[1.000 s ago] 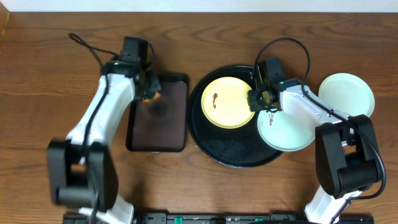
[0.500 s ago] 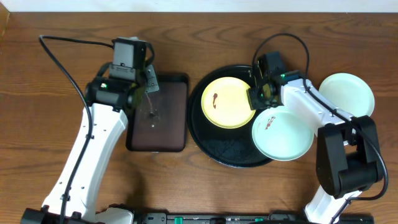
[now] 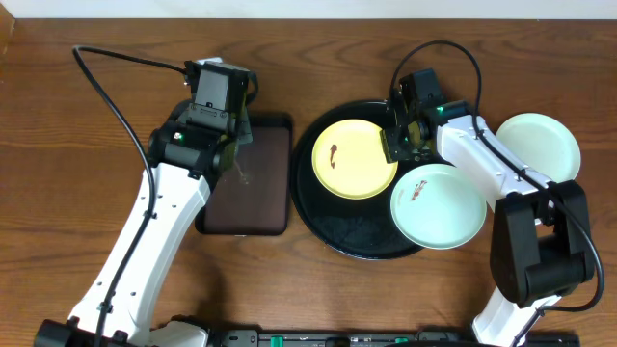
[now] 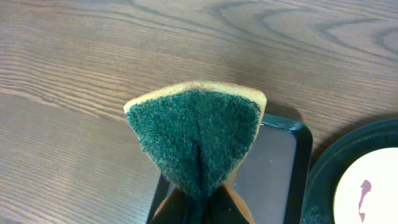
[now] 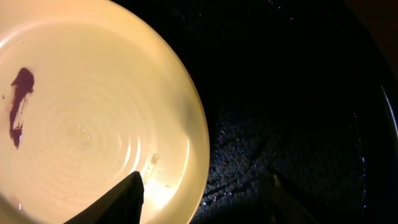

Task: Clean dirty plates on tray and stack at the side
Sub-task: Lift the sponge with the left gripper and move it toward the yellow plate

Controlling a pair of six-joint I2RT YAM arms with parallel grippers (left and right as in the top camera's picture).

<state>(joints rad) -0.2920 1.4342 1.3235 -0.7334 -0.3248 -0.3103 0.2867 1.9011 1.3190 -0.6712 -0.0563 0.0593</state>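
Observation:
The round black tray (image 3: 359, 239) holds a pale yellow plate (image 3: 353, 159) with a dark smear at its left, and a mint-green plate (image 3: 439, 205) with a smear that overhangs the tray's right rim. A second mint plate (image 3: 537, 145) lies on the table at the far right. My right gripper (image 3: 397, 145) is open over the yellow plate's right edge (image 5: 93, 124), one finger over the plate, the other over the tray (image 5: 298, 93). My left gripper (image 3: 229, 145) is shut on a green and yellow sponge (image 4: 198, 137), held above the brown tray's top left corner.
A dark-brown rectangular tray (image 3: 249, 178) lies left of the black tray; it also shows in the left wrist view (image 4: 273, 168). Black cables loop from both arms over the back of the wooden table.
My right gripper has let go of the smeared mint plate, which now rests lower right on the tray rim, and moved up to the yellow plate's edge. My left arm lifted.

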